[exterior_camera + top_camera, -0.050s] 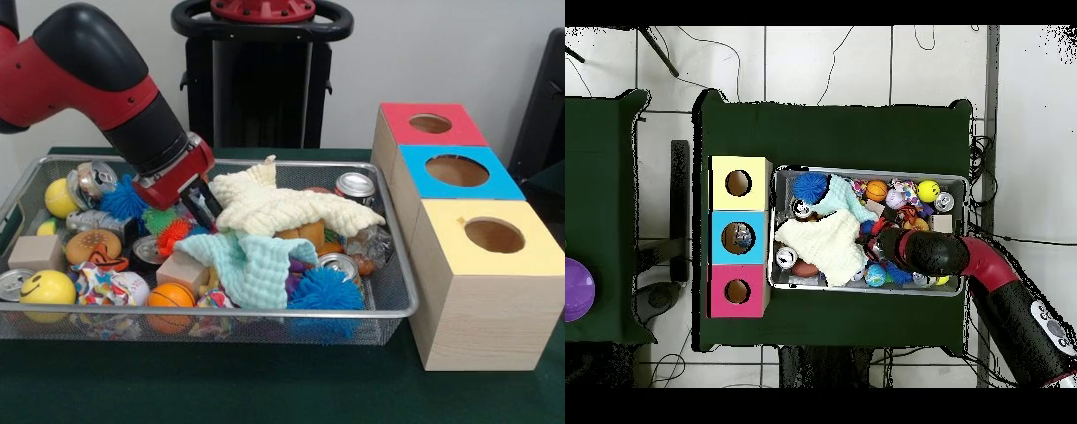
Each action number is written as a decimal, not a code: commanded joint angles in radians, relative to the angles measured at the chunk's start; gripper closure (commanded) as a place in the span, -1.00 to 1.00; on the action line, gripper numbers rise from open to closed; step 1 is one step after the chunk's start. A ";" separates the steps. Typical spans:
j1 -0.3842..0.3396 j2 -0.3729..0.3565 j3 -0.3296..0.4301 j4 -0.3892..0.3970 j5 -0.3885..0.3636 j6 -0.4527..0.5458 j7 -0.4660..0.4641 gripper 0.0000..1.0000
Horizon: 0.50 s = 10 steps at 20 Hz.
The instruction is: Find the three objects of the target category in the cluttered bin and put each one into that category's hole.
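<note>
Silver wire-mesh bin (402, 305) still crammed; black pincer (201, 205) buried beside cream muslin cloth (282, 208), closure unreadable. Something silvery visible in blue-topped wooden hole box; nothing visible in red, yellow-topped ones.

The arm (84, 84) is made up of rounded red shells joined by black sections. A glossy black cap is seen over the upper joint, and a black cylindrical wrist section is ringed at its lower end by a thin silver band. Below that band a red collar is fitted, and from it the dark gripper (201, 201) is carried. In the overhead view the arm (985, 270) is shown red with black bands, and pale markings are borne near its base.
</note>
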State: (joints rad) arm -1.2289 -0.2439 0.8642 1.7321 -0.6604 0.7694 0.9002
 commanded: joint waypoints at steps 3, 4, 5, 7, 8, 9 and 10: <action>0.064 0.040 -0.042 -0.121 0.068 -0.046 0.087 1.00; 0.066 0.037 -0.043 -0.119 0.071 -0.052 0.089 1.00; 0.069 0.033 -0.046 -0.117 0.074 -0.056 0.094 1.00; 0.076 0.019 -0.053 -0.112 0.084 -0.059 0.114 1.00; 0.081 0.002 -0.060 -0.105 0.092 -0.056 0.131 1.00; 0.090 -0.019 -0.067 -0.102 0.099 -0.044 0.146 1.00; 0.100 -0.042 -0.076 -0.097 0.108 -0.031 0.163 1.00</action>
State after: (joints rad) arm -1.1822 -0.2480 0.8470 1.7076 -0.6038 0.7690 0.9002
